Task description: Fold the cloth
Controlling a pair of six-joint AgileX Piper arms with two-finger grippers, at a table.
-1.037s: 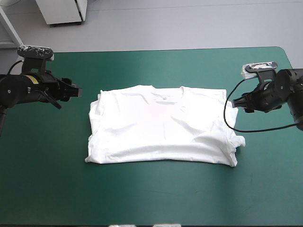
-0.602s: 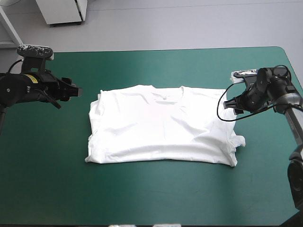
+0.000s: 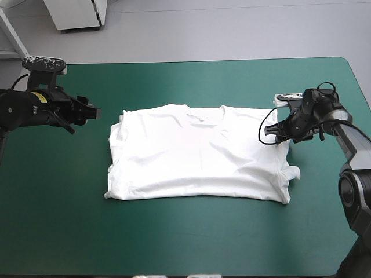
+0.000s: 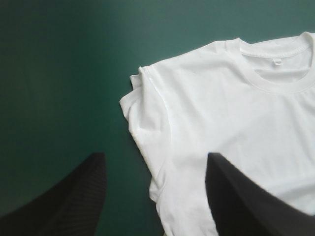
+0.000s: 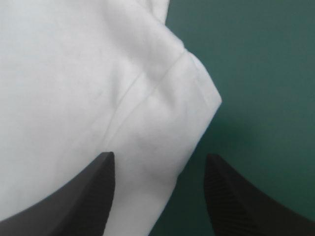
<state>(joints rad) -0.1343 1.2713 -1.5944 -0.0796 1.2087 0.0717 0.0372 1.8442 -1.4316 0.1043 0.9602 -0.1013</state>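
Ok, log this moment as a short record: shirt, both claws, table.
T-shirt: white, flat mid-table, collar toward the far edge
left claw: open, aimed at the shirt's left shoulder edge
right claw: open, over the shirt's right edge
table: teal-green cover

Matt, lightly creased cloth T-shirt

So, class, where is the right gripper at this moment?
In the high view the right gripper is at the T-shirt's far right corner; its open fingers straddle the shirt's edge.
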